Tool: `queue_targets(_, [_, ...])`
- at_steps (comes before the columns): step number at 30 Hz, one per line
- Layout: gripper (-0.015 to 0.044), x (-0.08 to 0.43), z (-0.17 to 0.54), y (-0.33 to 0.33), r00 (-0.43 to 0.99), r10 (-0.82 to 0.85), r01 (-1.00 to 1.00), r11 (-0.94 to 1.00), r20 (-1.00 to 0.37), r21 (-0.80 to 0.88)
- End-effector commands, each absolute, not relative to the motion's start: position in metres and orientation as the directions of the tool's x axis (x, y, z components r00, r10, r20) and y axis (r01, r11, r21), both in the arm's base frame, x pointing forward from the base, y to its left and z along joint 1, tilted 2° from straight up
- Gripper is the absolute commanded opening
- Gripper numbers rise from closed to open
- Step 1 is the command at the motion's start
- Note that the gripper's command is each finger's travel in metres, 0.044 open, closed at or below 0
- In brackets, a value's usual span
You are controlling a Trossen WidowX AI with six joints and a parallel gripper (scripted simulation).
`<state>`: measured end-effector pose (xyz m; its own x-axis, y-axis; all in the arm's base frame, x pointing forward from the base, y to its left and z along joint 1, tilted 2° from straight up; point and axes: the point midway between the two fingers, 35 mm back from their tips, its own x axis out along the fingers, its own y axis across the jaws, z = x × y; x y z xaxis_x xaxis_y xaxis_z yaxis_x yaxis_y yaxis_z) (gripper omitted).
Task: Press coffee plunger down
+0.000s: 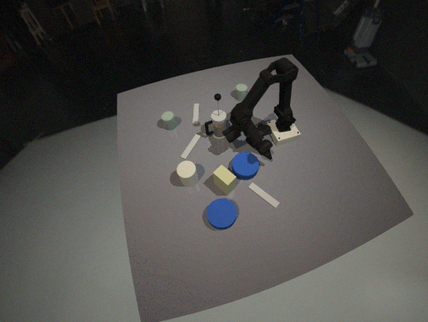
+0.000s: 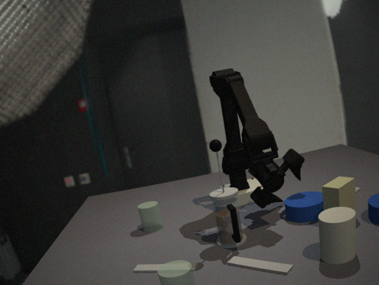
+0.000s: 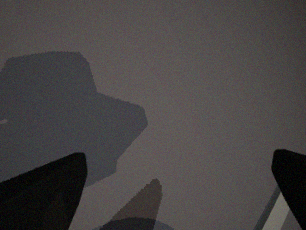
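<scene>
1. Currently the jaws of the gripper (image 2: 280, 183) are spread wide and nothing is held between them; in the wrist view only the tabletop (image 3: 200, 62), a blue edge and a white strip are seen between the two dark fingertips.
2. The gripper is tilted low over the tabletop, near the blue disc (image 2: 304, 206) and to one side of the coffee press (image 2: 228, 223), so the knob is not yet approached.
3. The plunger knob (image 2: 215, 145) is seen high on its thin rod (image 2: 220, 170), well above the white lid (image 2: 223, 194); the plunger is judged to be fully raised, with the whole stroke left to do.
4. For the step in hand, the gripper is best lifted clear first, above knob height, and then brought over the knob from above, so that the rod is not struck sideways.
5. The jaws are best closed round the knob or set on top of it, centred, and the push kept straight along the rod.
6. The press handle (image 2: 233, 221) and the white bars (image 2: 259, 264) nearby are to be left untouched.
7. Any sideways force is judged likely to tip the tall, narrow glass body.
</scene>
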<state>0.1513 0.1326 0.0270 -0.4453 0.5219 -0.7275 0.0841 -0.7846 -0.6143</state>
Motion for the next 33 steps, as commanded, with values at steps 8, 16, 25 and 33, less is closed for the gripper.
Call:
queue_targets(8, [0.044,0.168,0.032,0.127,-0.361,0.514,0.284,-0.734,-0.778,-0.617])
queue_targets(16, [0.044,0.213,0.056,0.11,-0.12,0.485,0.741,-0.537,-0.866,-0.404])
queue_targets(25, [0.044,0.26,0.118,0.091,0.234,0.399,0.968,-0.016,-0.886,0.249])
queue_targets(33, [0.044,0.279,0.169,0.071,0.469,0.315,0.713,0.417,-0.825,0.564])
